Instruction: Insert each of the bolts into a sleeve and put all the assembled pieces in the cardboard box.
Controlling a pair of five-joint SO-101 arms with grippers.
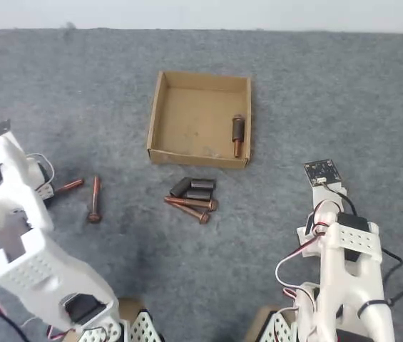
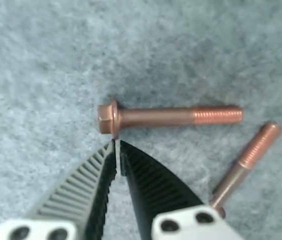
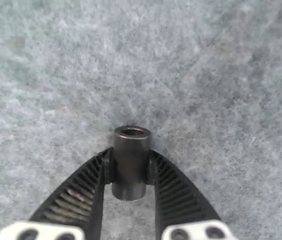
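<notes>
My left gripper is shut with nothing in it, its tips just short of the hexagonal head of a copper bolt lying on the grey carpet. A second bolt lies close by at an angle. These two bolts sit beside the left arm. My right gripper is shut on a dark sleeve, held upright over bare carpet with its bore showing. The cardboard box holds one assembled piece by its right wall.
Just in front of the box lie three dark sleeves and two more bolts close together. The right arm stands at the lower right. Grey carpet covers the whole table.
</notes>
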